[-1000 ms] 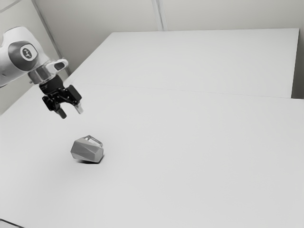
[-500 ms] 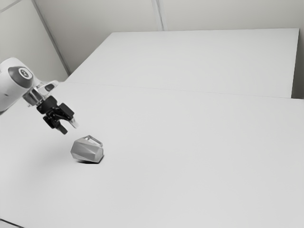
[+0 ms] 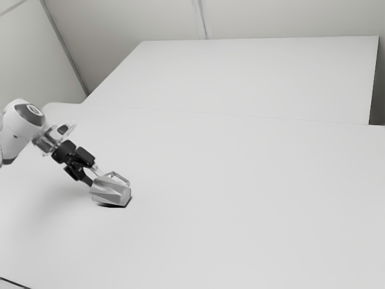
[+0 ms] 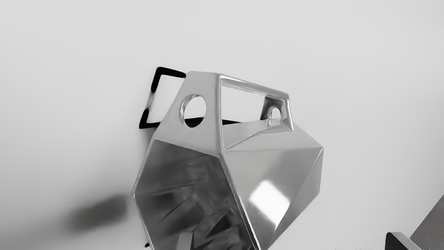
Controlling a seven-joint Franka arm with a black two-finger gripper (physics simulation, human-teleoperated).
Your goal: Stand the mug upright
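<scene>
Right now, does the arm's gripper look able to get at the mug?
Probably yes: the gripper stands open at the mug, whose mouth faces it; a side of the mug shows between the fingertips, and nothing appears to block the way.

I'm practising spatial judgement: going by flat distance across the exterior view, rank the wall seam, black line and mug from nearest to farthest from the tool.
1. Mug, right by the tool.
2. Black line, at the lower-left corner.
3. Wall seam, at the top edge.
</scene>
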